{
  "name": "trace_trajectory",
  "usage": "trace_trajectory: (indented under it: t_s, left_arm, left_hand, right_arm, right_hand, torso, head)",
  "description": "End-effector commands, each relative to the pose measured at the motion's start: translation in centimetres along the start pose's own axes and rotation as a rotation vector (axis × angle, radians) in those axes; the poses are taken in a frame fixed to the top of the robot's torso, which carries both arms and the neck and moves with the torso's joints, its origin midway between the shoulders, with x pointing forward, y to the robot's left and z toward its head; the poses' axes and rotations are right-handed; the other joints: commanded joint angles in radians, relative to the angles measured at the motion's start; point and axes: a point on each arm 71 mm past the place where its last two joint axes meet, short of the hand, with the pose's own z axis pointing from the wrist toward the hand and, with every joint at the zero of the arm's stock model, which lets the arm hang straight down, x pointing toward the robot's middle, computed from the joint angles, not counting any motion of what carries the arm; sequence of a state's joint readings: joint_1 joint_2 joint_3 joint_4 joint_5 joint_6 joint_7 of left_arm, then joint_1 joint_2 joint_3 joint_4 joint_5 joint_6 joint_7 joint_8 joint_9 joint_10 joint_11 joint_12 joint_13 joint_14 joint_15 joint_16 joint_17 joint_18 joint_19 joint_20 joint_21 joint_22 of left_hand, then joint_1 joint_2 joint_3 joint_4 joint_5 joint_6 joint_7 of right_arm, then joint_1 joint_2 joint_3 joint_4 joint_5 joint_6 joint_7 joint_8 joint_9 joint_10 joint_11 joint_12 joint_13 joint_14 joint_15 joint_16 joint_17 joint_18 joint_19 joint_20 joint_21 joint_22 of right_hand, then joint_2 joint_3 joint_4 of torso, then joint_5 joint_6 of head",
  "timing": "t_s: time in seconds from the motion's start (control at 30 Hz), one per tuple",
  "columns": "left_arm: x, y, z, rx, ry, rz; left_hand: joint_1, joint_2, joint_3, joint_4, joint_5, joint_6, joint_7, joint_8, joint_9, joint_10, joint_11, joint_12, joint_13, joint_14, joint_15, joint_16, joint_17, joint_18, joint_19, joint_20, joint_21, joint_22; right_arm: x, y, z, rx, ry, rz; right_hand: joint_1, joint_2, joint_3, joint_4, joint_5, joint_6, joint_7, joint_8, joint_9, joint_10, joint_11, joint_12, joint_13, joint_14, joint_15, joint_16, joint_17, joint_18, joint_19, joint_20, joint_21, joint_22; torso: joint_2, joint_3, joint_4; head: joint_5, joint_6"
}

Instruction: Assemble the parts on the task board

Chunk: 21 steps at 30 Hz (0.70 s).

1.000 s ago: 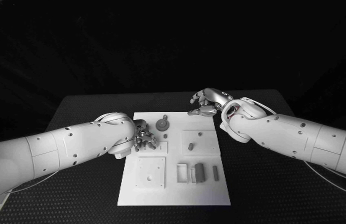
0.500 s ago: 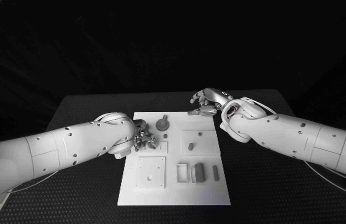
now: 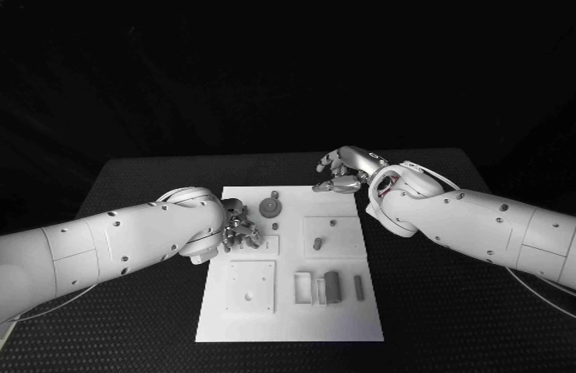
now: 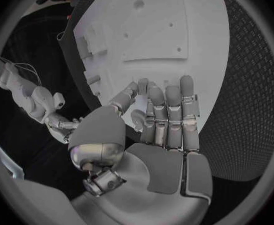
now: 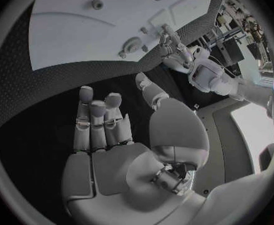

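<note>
Round part (image 3: 271, 207) lies just beside left hand (image 3: 239, 230) fingers (image 3: 250, 236), seemingly apart.

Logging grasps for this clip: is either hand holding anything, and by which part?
Nothing is held. The left hand hovers over the task board with its fingers empty; the right hand is open over the table.

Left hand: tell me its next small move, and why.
Probably lower the left hand onto the small part beside its fingertips. It hovers over the task board's left side, fingers apart and holding nothing, so no grasp is made yet. The right hand, also empty, waits past the far edge.
</note>
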State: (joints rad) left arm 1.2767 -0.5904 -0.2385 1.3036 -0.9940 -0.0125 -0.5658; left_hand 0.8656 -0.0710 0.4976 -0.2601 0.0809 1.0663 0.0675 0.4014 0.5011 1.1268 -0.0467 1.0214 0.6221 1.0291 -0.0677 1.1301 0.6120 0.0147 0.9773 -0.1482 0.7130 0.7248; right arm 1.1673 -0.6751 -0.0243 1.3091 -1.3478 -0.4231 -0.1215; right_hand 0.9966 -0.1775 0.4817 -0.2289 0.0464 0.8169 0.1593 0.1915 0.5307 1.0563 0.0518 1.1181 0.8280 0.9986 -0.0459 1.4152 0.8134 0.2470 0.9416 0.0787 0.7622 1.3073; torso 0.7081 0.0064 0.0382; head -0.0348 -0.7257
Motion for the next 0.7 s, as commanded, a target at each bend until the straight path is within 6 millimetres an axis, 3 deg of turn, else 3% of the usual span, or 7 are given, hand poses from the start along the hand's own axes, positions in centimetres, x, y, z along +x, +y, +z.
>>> trace_trajectory:
  t_s: [0.03,0.1,0.13,0.4,0.7]
  left_arm:
    - [0.08,-0.18,0.00,0.009,0.005,0.001]
    - [0.10,-0.19,0.00,0.009,0.008,0.003]
    - [0.11,-0.20,0.00,0.009,0.009,0.004]
    - [0.11,-0.21,0.03,0.008,0.011,0.002]
    - [0.14,-0.25,0.04,0.012,0.015,-0.007]
  left_hand:
    - [-0.010,0.003,-0.003,0.002,-0.002,0.004,-0.003,-0.003,-0.002,0.000,0.002,0.005,0.001,-0.006,-0.002,0.007,-0.001,0.002,0.003,-0.018,-0.003,0.001]
    - [-0.011,0.002,-0.004,0.003,-0.003,0.004,-0.003,-0.003,-0.002,0.000,0.002,0.005,0.001,-0.006,-0.002,0.007,-0.001,0.002,0.003,-0.018,-0.004,0.002]
    - [-0.054,-0.026,-0.029,0.019,-0.031,0.004,-0.001,-0.003,-0.002,-0.001,0.004,0.005,0.001,-0.007,0.000,0.008,-0.002,0.000,0.002,-0.016,-0.005,0.002]
    - [-0.069,-0.033,-0.044,0.023,-0.031,0.002,-0.003,-0.003,-0.001,-0.003,0.002,0.005,0.002,-0.009,-0.002,0.010,-0.004,0.004,0.001,-0.018,-0.009,0.003]
    - [-0.141,-0.035,-0.105,0.032,-0.031,-0.002,-0.004,-0.003,0.000,-0.007,0.001,0.006,0.003,-0.015,-0.005,0.016,-0.011,0.007,0.000,-0.020,-0.021,0.004]
  right_arm:
    - [0.07,0.06,0.00,-0.006,0.009,-0.003]
    - [0.08,0.06,0.00,-0.006,0.010,-0.003]
    - [0.08,0.06,0.00,-0.006,0.011,-0.003]
    - [0.08,0.06,0.00,-0.006,0.011,-0.003]
    - [0.10,0.05,0.02,-0.006,0.011,-0.003]
  right_hand:
    - [0.000,0.011,-0.005,-0.002,0.003,0.000,0.006,0.003,-0.001,0.002,-0.001,0.004,-0.001,0.001,-0.009,0.003,-0.001,0.015,-0.003,0.005,0.002,0.015]
    - [0.000,0.011,-0.005,-0.002,0.003,0.000,0.006,0.003,-0.001,0.002,-0.001,0.004,-0.001,0.001,-0.009,0.003,-0.001,0.015,-0.003,0.005,0.002,0.015]
    - [0.000,0.011,-0.005,-0.002,0.003,0.000,0.006,0.003,-0.001,0.002,-0.001,0.004,-0.001,0.001,-0.009,0.003,-0.001,0.015,-0.003,0.005,0.002,0.015]
    - [0.000,0.011,-0.005,-0.002,0.003,0.000,0.006,0.003,-0.001,0.002,-0.001,0.004,-0.001,0.001,-0.009,0.003,-0.001,0.015,-0.003,0.005,0.002,0.015]
    - [-0.001,0.011,-0.006,-0.002,0.003,0.000,0.006,0.003,-0.001,0.002,-0.001,0.004,-0.001,0.001,-0.009,0.003,-0.001,0.015,-0.003,0.005,0.002,0.015]
  torso:
    - [0.000,0.0005,-0.0001]
    - [0.000,0.0005,0.0002]
    - [0.000,0.0005,0.0001]
    - [0.000,0.0003,0.0004]
    - [0.000,0.0001,0.0002]
  head:
    - [-0.001,0.000]
    - [-0.001,-0.001]
    - [-0.001,-0.001]
    - [-0.002,-0.002]
    - [-0.002,-0.002]
